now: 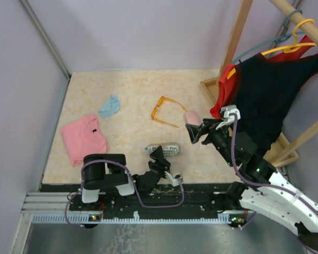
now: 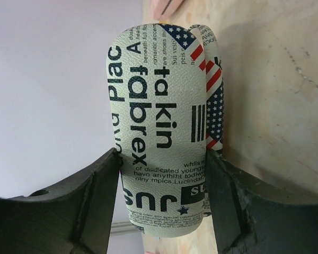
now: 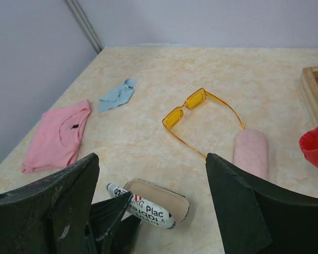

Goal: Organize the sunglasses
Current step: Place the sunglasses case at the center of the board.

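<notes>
- A pink shirt (image 1: pixel 85 138) is lying folded at the left edge of the table (image 1: pixel 127 84), right beside the left arm.
- A blue cloth (image 1: pixel 109 106) is lying crumpled just beyond the shirt, farther from the arm bases.
- The left gripper (image 1: pixel 159 155) is reaching low over the near part of the table and opening around the printed case (image 2: pixel 159 106). Its two fingers (image 2: pixel 95 196) are on opposite sides of the case near one end.
- The case is gaping a little along one side, showing a tan lining in the right wrist view. What is inside cannot be told.
- The orange sunglasses (image 3: pixel 176 117) are lying on the table beyond the printed case, between the blue cloth and the pink case (image 3: pixel 250 153). Both arms are spreading open toward the right, and nothing is gripping them.
- One arm tip is ending just beside the far end of the pink case, which is lying closed on the table.
- The right gripper (image 1: pixel 200 132) is hovering above the table near the pink case with its jaws standing wide apart, holding nothing.
- At the right edge, a wooden rack (image 1: pixel 238 37) is carrying a black garment (image 1: pixel 270 100) and a red garment (image 1: pixel 221 103) on hangers.
</notes>
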`<state>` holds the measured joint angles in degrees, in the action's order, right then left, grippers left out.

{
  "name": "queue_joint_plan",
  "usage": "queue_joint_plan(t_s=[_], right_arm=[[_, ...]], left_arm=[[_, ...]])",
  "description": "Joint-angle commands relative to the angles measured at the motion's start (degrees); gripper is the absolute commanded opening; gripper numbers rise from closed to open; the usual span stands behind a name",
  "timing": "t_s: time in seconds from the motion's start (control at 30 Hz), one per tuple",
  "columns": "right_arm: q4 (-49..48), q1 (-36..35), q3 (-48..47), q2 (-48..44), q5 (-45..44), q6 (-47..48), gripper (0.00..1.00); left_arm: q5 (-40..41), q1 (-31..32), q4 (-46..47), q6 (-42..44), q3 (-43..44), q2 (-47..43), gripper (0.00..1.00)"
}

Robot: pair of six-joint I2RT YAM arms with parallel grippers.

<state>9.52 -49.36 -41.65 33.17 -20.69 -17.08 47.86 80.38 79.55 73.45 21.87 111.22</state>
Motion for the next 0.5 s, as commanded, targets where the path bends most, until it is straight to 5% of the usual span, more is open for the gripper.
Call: queue_joint_plan(t_s=[0.0,0.17,0.47], right_arm=[[-0.9,-0.2,-1.0,-0.3,0.3,0.3,0.81],[-0.7,-0.2,-1.0,-0.3,0.5,0.5,0.81],[1.5,-0.2,-2.5,0.7,1.6,1.4,0.81]], left_arm=[[-0.6,0.6,-4.4,-5.4,-0.5,-1.8,0.74],[-1.3,0.8,-10.2,-9.5,-0.2,-3.6,1.0],[-1.8,2.1,-22.3,-19.1,0.6,-12.1,0.98]])
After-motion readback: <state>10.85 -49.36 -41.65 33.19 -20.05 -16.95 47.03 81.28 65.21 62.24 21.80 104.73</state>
